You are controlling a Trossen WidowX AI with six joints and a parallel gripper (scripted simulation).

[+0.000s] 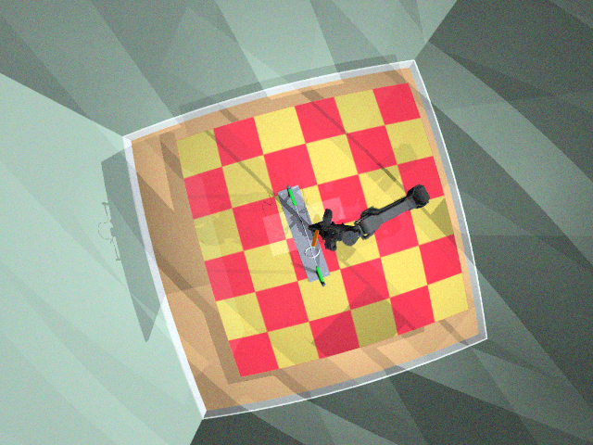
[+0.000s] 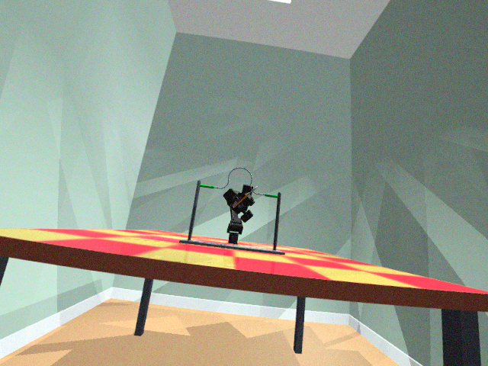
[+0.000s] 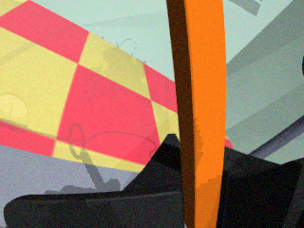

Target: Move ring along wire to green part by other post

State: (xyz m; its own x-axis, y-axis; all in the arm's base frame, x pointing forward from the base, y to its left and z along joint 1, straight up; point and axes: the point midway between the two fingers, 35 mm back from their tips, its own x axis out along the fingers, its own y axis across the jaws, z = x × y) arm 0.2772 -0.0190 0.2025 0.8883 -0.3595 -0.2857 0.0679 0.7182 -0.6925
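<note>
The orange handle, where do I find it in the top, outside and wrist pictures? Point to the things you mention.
Top: just below and right of centre, the orange handle (image 1: 314, 238) (image 2: 242, 199) (image 3: 207, 95) runs between the gripper and the white ring (image 1: 311, 252).
Outside: near the middle, slanting across the dark gripper (image 1: 318, 227).
Wrist: right of centre, a tall orange bar from the top edge to the bottom.
Shared landmark: the red and yellow checks (image 1: 284, 306) (image 2: 275, 268) (image 3: 111, 106).

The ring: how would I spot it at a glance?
On the red-and-yellow checked table, two dark posts hold up a thin, bent wire. Around it sits the small pale ring, the only piece with an orange handle, gripped by black fingers.
</note>
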